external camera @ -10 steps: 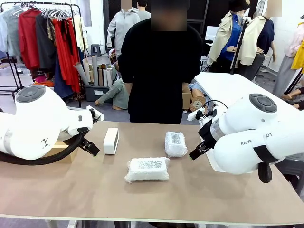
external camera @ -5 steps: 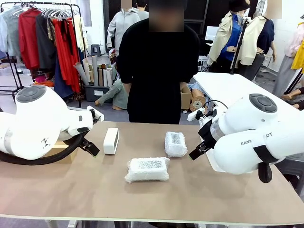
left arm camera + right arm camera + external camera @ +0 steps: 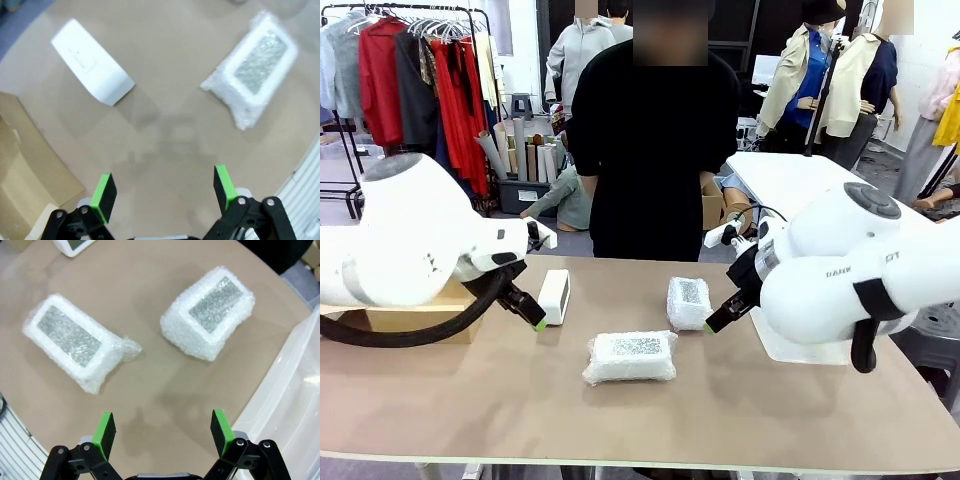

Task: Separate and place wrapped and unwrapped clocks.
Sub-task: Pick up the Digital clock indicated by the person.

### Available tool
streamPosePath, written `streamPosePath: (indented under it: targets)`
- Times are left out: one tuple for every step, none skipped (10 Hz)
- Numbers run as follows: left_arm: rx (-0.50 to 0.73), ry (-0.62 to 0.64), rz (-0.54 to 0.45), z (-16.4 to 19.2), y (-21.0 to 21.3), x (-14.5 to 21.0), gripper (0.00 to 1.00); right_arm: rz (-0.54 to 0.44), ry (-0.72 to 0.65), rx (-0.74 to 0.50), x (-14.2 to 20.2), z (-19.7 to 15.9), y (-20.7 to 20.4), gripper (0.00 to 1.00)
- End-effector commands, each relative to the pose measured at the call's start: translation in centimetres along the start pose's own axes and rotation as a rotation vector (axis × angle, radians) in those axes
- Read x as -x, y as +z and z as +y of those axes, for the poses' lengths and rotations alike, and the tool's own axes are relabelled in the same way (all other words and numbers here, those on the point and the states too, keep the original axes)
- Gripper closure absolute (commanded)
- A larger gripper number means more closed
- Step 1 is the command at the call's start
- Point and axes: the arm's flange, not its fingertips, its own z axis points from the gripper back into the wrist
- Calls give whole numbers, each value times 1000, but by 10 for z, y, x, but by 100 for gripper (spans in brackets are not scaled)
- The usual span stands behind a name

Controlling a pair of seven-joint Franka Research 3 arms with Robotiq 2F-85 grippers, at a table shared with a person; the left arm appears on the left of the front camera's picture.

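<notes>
White bare clock (image 3: 92, 68) lies near left gripper (image 3: 165, 190).

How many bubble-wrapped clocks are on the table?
2. The long bundle lies near the middle of the table; the small bundle stands just behind it, slightly right. Nothing seems to hide another.

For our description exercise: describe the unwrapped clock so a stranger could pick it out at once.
On the long tan table, left of centre beside the left hand, stands a smooth white rounded-rectangular plastic clock. Unlike the long lumpy white bubble-wrap bundle and the small one to its right, it is bare.
</notes>
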Motion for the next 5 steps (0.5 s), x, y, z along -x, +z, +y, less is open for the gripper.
streamPosePath:
  targets:
    - [92, -95, -19, 20, 15, -1, 0, 12, 47, -90, -8, -20, 15, 0]
    - [151, -149, -46, 25, 20, -4, 0, 4, 65, -128, -13, -23, 22, 0]
    - [193, -186, -59, 31, 21, -3, 0, -16, 105, -192, -17, -28, 29, 0]
    - [201, -226, -106, 36, 23, 0, 0, -23, 149, -236, -20, -35, 36, 0]
    - [274, -341, -137, 44, 25, 3, 0, -43, 189, -254, -19, -41, 41, 0]
